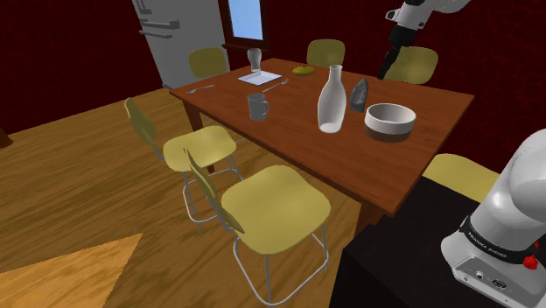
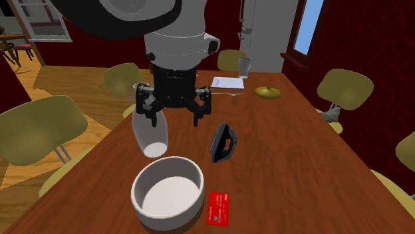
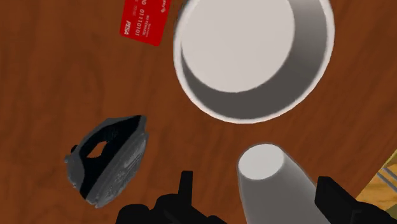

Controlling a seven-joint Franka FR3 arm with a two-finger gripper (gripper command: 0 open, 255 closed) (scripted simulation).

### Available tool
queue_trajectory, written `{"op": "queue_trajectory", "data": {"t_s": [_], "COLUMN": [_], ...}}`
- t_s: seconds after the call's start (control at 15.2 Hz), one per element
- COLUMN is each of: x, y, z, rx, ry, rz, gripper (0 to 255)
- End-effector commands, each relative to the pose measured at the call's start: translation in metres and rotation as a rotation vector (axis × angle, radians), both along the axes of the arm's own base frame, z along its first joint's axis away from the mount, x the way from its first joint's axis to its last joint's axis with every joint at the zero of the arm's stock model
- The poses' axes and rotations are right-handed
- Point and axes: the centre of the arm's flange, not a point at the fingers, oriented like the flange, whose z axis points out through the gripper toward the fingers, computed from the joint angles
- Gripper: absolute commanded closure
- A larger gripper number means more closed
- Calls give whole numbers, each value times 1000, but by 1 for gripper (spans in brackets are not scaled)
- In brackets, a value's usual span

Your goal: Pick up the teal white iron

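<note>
The black gripper hangs above the wooden table with its fingers spread wide, empty and touching nothing. The iron — dark grey, wedge-shaped, with a looped handle — rests mid-table, well off every edge, near a smooth white bottle and a round bowl.

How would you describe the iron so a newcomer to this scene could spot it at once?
Find the long brown dining table ringed by yellow chairs. At the end with the white bowl and tall white bottle, the iron sits beside them. It is the only dark grey, wedge-shaped thing there, with a handle opening.
</note>
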Motion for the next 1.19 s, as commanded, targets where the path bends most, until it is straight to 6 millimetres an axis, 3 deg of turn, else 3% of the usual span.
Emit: {"op": "queue_trajectory", "data": {"t_s": [0.0,0.73,1.12], "x": [19,120,120], "y": [-17,-108,-108], "z": [-5,-34,-66], "rx": [6,50,50], "ry": [-25,-144,-144], "rz": [32,175,175], "gripper": [0,0,0]}}
